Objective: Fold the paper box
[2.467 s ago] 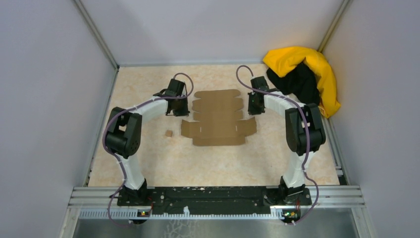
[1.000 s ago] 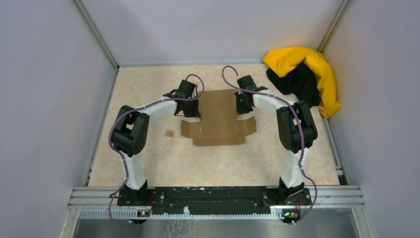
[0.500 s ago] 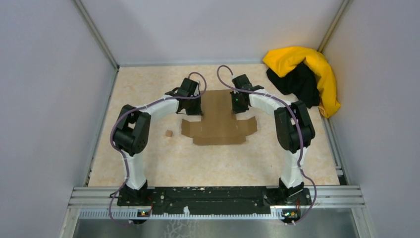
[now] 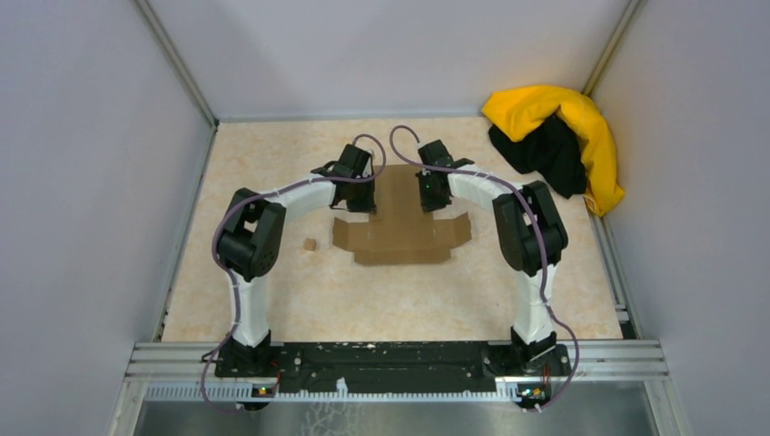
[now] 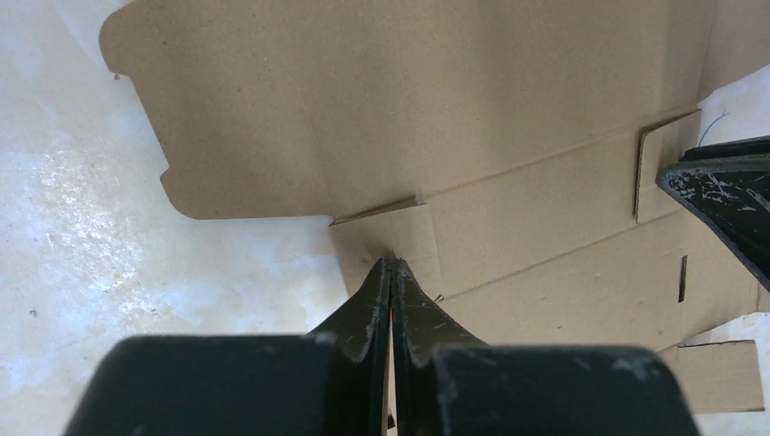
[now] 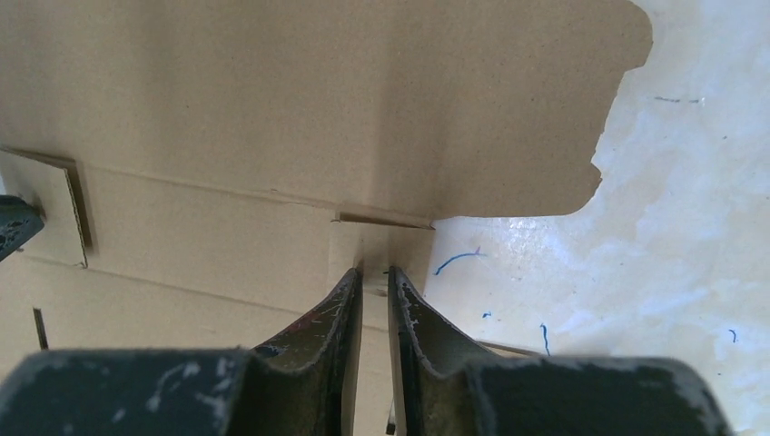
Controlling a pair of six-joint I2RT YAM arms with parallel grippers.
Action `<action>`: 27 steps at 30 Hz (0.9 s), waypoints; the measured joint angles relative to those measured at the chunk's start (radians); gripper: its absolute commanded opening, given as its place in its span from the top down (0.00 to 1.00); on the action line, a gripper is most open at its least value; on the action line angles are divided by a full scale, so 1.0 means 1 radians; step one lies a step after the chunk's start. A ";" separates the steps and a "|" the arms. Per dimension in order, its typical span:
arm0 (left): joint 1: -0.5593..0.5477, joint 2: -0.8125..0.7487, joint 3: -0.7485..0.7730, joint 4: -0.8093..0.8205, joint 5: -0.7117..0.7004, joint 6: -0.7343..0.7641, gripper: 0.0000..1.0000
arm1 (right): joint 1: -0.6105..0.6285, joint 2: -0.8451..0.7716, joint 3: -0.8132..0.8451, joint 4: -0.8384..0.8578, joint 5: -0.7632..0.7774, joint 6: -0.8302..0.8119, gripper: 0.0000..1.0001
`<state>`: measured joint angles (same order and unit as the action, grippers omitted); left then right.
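The paper box (image 4: 399, 238) lies mid-table, its long axis running left to right, with the far part between our two claws. Our left gripper (image 5: 392, 265) is shut, its tips pressing on top of one folded-in side flap. Our right gripper (image 6: 374, 272) stands narrow with its fingertips on top of the opposite folded-in flap, holding nothing. Both arms sit equally near, facing each other across the box, so the fold likely needs both moving together.

from above, the left gripper (image 4: 360, 200) and right gripper (image 4: 427, 200) hide their own fingertips and the far sides of the paper box (image 4: 399, 238). both wrist views crop the box at their edges.
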<state>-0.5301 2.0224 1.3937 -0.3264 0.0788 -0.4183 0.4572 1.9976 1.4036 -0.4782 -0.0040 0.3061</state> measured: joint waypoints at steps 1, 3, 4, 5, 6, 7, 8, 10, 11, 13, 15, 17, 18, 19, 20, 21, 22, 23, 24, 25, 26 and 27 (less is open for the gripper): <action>-0.001 0.001 0.000 0.000 -0.002 0.000 0.95 | 0.006 0.007 0.010 -0.005 0.014 -0.001 0.82; -0.005 0.003 0.001 0.000 -0.011 0.000 0.94 | 0.021 0.021 0.029 -0.014 0.051 -0.006 0.81; -0.008 0.004 0.002 -0.002 -0.019 0.000 0.94 | 0.031 0.027 0.039 -0.021 0.076 -0.010 0.81; -0.012 0.005 0.005 -0.004 -0.028 0.000 0.94 | 0.040 0.032 0.045 -0.025 0.097 -0.011 0.80; -0.016 0.007 0.007 -0.007 -0.040 0.000 0.93 | 0.050 0.037 0.053 -0.031 0.122 -0.015 0.80; -0.021 0.007 0.009 -0.010 -0.054 0.000 0.93 | 0.059 0.041 0.059 -0.036 0.144 -0.016 0.80; -0.026 0.008 0.013 -0.014 -0.069 0.000 0.92 | 0.067 0.045 0.064 -0.042 0.163 -0.017 0.79; -0.035 0.010 0.016 -0.018 -0.094 0.000 0.90 | 0.076 0.051 0.073 -0.048 0.186 -0.017 0.78; -0.037 0.010 0.018 -0.020 -0.104 0.001 0.89 | 0.077 0.053 0.078 -0.053 0.188 -0.016 0.77; -0.038 0.013 0.027 -0.026 -0.119 0.007 0.88 | 0.077 0.061 0.093 -0.066 0.190 -0.017 0.76; -0.035 0.038 0.071 -0.044 -0.132 0.021 0.88 | 0.077 0.079 0.127 -0.087 0.190 -0.018 0.76; -0.029 0.077 0.133 -0.060 -0.140 0.032 0.88 | 0.075 0.116 0.190 -0.121 0.184 -0.023 0.76; -0.025 0.102 0.172 -0.062 -0.140 0.039 0.88 | 0.072 0.140 0.229 -0.130 0.175 -0.025 0.76; -0.020 0.126 0.208 -0.063 -0.140 0.044 0.88 | 0.069 0.162 0.264 -0.136 0.162 -0.026 0.76; -0.014 0.146 0.238 -0.062 -0.139 0.050 0.88 | 0.067 0.180 0.293 -0.142 0.150 -0.026 0.76; -0.009 0.162 0.261 -0.063 -0.137 0.052 0.88 | 0.061 0.204 0.335 -0.148 0.134 -0.029 0.76; -0.002 0.179 0.285 -0.066 -0.136 0.055 0.88 | 0.055 0.232 0.381 -0.154 0.114 -0.035 0.76; 0.003 0.192 0.305 -0.070 -0.133 0.057 0.87 | 0.051 0.250 0.411 -0.158 0.101 -0.038 0.75; 0.010 0.204 0.327 -0.076 -0.128 0.059 0.87 | 0.046 0.276 0.458 -0.172 0.086 -0.044 0.75; 0.016 0.213 0.347 -0.082 -0.119 0.063 0.85 | 0.043 0.293 0.491 -0.179 0.074 -0.049 0.74; 0.022 0.213 0.351 -0.083 -0.117 0.064 0.82 | 0.037 0.312 0.527 -0.190 0.061 -0.055 0.73; 0.028 0.212 0.357 -0.088 -0.113 0.069 0.79 | 0.030 0.321 0.555 -0.201 0.051 -0.061 0.72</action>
<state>-0.5018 2.2345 1.7512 -0.4141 -0.0338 -0.3489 0.4873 2.3188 1.9591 -0.6796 0.0475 0.2451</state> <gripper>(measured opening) 0.144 0.252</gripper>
